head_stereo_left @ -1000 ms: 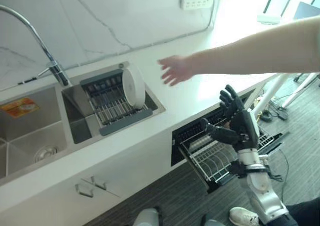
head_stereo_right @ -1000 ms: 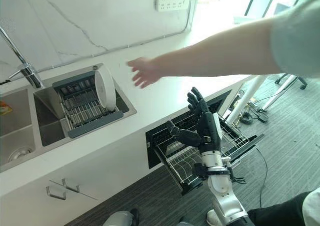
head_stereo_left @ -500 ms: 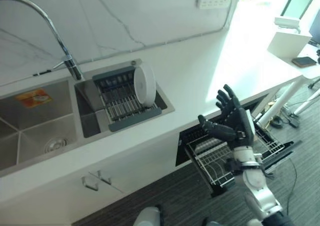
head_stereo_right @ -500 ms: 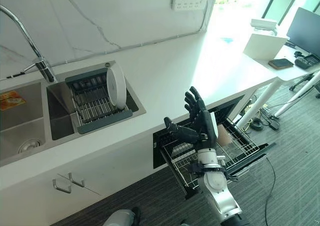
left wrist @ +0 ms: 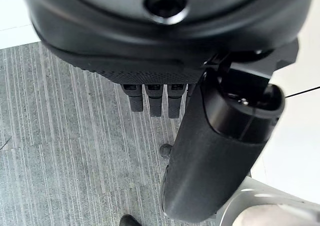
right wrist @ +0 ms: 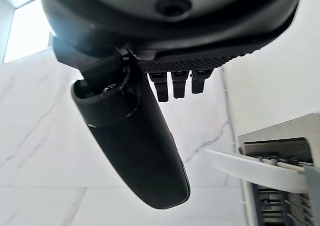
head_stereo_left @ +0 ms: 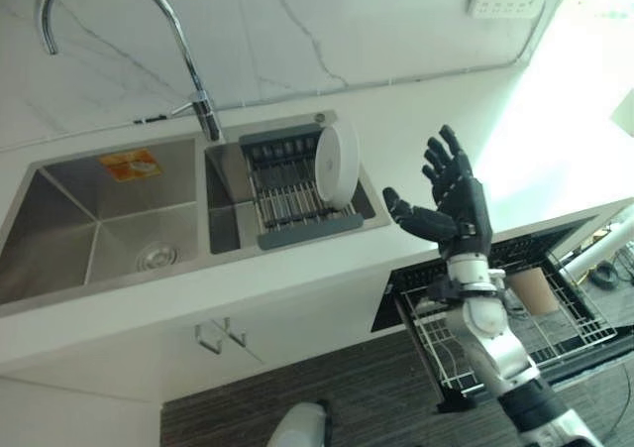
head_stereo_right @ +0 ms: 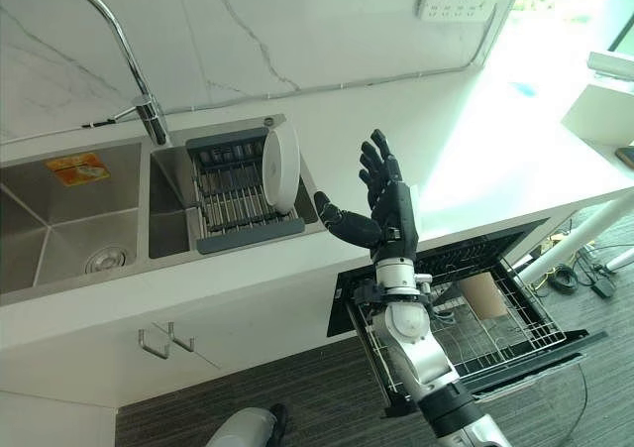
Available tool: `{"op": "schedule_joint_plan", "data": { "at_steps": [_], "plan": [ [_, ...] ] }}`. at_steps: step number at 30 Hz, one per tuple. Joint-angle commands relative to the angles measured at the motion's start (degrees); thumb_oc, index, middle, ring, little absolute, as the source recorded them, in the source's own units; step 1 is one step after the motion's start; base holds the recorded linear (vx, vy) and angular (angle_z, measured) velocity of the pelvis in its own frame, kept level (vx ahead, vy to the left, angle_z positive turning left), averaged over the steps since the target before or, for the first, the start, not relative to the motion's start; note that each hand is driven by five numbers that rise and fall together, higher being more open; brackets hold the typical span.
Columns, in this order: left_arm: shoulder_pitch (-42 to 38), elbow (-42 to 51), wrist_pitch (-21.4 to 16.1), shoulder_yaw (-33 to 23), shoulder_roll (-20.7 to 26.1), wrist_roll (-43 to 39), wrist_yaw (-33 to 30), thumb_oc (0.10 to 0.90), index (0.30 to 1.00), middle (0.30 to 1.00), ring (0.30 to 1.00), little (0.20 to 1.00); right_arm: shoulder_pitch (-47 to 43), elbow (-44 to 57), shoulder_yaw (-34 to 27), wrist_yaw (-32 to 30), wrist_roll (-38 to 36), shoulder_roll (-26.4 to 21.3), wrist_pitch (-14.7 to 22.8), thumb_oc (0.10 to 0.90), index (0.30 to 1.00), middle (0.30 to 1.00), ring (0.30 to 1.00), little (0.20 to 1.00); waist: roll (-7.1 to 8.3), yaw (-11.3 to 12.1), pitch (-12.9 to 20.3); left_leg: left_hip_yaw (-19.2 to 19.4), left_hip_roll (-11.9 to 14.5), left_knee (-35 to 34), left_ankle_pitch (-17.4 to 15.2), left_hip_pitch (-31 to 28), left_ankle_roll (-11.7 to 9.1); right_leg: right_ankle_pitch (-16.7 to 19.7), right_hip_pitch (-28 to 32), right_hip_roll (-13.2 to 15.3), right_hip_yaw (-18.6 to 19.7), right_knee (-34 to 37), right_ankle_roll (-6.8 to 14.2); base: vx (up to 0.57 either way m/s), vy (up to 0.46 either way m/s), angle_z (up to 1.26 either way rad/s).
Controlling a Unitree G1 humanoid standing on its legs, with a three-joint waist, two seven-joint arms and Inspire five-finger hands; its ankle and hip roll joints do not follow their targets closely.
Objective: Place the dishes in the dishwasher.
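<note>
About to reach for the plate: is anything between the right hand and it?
Nothing visible. The right hand is raised and open above the counter, just right of the sink rack where the plate stands on edge, with bare counter between them.

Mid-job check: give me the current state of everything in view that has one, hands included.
right hand: open, raised above the counter edge, holding nothing
left hand: open, pointing at the floor, holding nothing
white plate: upright on edge in the sink drying rack
dishwasher rack: pulled out, a tan cup standing in it
faucet: no water running
</note>
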State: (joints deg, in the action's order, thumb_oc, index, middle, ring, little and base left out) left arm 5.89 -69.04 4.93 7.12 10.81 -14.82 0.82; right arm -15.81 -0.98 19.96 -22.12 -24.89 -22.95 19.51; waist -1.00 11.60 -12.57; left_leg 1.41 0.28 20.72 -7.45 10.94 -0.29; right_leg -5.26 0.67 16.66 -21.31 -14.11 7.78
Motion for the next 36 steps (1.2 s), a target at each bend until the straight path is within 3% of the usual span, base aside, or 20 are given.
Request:
{"op": "schedule_joint_plan", "data": {
  "at_steps": [1, 9, 24, 29, 36],
  "plan": [
    [0.7, 0.1, -0.9, 3.3, 0.2, 3.1, 0.9, 0.8, 0.9, 0.9, 0.9, 0.9, -8.2, 2.4, -2.4, -1.6, 0.1, -0.6, 3.6, 0.8, 0.9, 0.9, 0.9, 0.9, -0.56, 1.1, 0.6, -0.2, 6.0, -3.5, -3.3, -4.0, -4.1, -6.1, -1.1, 0.1, 1.8, -3.1, 0.0, 0.03, 0.039, 0.01],
    [-0.5, 1.5, -1.3, 6.3, 0.6, 3.6, 1.5, 0.8, 0.9, 0.9, 0.9, 0.9, -12.6, 0.0, -3.1, -4.2, -0.2, 0.2, 2.4, 0.8, 0.9, 0.9, 0.9, 0.9, -1.51, 1.3, -0.9, -1.1, 5.4, -3.5, -2.6, -2.9, -4.2, -5.3, -2.4, 0.6, 2.0, -3.1, 0.0, 0.02, 0.048, 0.02],
    [-0.4, 2.9, 0.0, 8.5, 0.9, 4.9, 4.8, 0.8, 0.9, 0.9, 0.9, 0.9, -19.0, -4.0, -2.3, 0.7, -3.1, 2.0, -1.2, 0.8, 0.9, 0.9, 0.9, 0.9, -3.27, 1.5, -2.4, -1.2, 3.8, -3.5, -2.2, -2.3, -3.8, -4.1, -3.0, 2.7, 2.0, -3.1, 0.7, 0.0, 0.047, 0.02],
    [-0.3, 2.3, 1.0, 9.6, 1.7, 8.1, 4.9, 0.8, 0.9, 0.9, 0.9, 0.9, -22.7, -5.9, -1.8, 2.4, -4.4, 3.3, -2.7, 0.8, 0.9, 0.9, 0.9, 0.9, -4.54, 1.6, -3.2, -1.5, 3.1, -3.5, -1.8, -1.5, -3.6, -3.8, -3.7, 3.4, 2.8, -3.1, 1.0, -0.02, 0.039, 0.03],
    [0.6, 1.5, 0.8, 9.0, 1.7, 8.8, 4.9, 0.8, 0.9, 0.9, 0.9, 0.9, -23.7, -7.1, -1.7, 2.2, -5.1, 4.1, -3.9, 0.8, 0.9, 0.9, 0.9, 0.9, -4.91, 2.0, -3.0, -1.5, 3.2, -3.5, -1.5, -1.2, -3.8, -3.9, -3.6, 3.7, 2.7, -3.1, 1.1, 0.03, 0.007, 0.0]
  ]
}}
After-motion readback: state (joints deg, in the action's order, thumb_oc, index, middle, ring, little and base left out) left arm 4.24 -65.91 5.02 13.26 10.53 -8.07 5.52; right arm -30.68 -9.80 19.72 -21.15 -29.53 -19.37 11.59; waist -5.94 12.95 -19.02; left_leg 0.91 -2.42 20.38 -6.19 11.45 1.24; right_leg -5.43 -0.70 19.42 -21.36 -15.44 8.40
